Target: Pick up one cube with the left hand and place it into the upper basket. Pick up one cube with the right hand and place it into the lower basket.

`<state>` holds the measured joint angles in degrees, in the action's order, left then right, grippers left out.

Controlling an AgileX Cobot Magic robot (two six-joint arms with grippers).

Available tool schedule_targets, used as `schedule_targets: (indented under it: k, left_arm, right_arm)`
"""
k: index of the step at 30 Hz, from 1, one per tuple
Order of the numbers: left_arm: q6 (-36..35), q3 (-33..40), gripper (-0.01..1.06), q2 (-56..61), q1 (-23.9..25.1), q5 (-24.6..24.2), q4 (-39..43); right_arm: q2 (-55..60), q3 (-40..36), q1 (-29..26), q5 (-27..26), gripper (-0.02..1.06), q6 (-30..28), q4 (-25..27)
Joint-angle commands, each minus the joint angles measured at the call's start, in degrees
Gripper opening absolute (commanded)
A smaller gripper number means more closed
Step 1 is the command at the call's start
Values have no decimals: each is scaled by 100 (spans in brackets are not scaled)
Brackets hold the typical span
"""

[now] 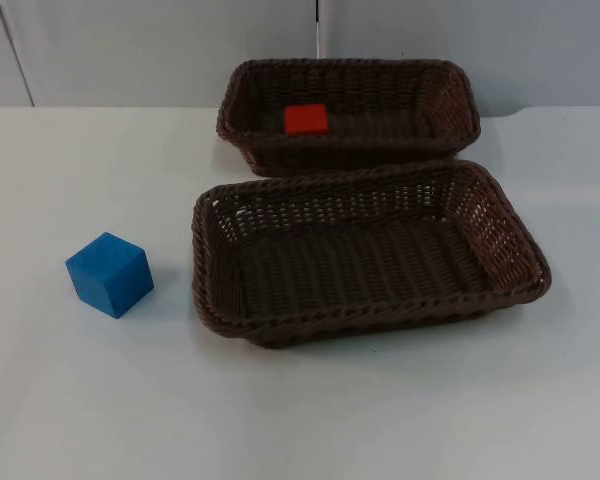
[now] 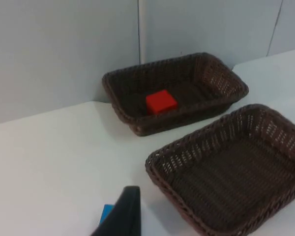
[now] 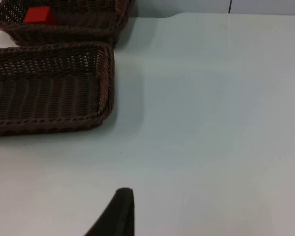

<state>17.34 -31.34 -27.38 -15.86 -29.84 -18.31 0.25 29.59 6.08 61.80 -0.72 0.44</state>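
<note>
A red cube (image 1: pixel 307 119) lies inside the upper brown wicker basket (image 1: pixel 350 68) at the back, toward its left side. The lower basket (image 1: pixel 370 322) stands just in front of it with nothing in it. A blue cube (image 1: pixel 109 274) sits on the table to the left of the lower basket. My left gripper (image 2: pixel 124 214) hangs high above the table, well away from the blue cube (image 2: pixel 106 214), facing both baskets and the red cube (image 2: pixel 161 102). My right gripper (image 3: pixel 119 212) hovers over bare table to the right of the lower basket (image 3: pixel 106 73).
The grey partition wall (image 1: pixel 160 50) rises right behind the upper basket. The white table top (image 1: pixel 380 410) runs wide in front of the baskets and to their right. The two baskets nearly touch each other.
</note>
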Motion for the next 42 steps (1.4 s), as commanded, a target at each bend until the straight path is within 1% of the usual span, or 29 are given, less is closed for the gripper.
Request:
schedule_targets:
  k: [1,2,6,13,37,40,42]
  left_arm:
    - [-188,180,105,414,-7,-162,159]
    - [-188,180,105,414,-7,-162,159]
    - [-446,248,105,741,-7,-410,335]
    - [-529,257,105,866,-7,-755,538]
    - [-565,306,105,866,-7,-718,540]
    - [-565,306,105,866,-7,-718,529]
    - [-565,306,105,866,-7,-718,529]
  right_arm:
    - [-25,-2,-34,0,105,-17,16]
    - [-25,-2,-34,0,105,-17,16]
    - [-25,-2,-34,0,105,-17,16]
    - [-25,-2,-34,0,105,-17,16]
    - [-22,-2,-34,-14,105,-17,-44]
    - [309,60,-34,-91,105,-41,-44]
    - [609,209,-34,-273,105,-63,-11]
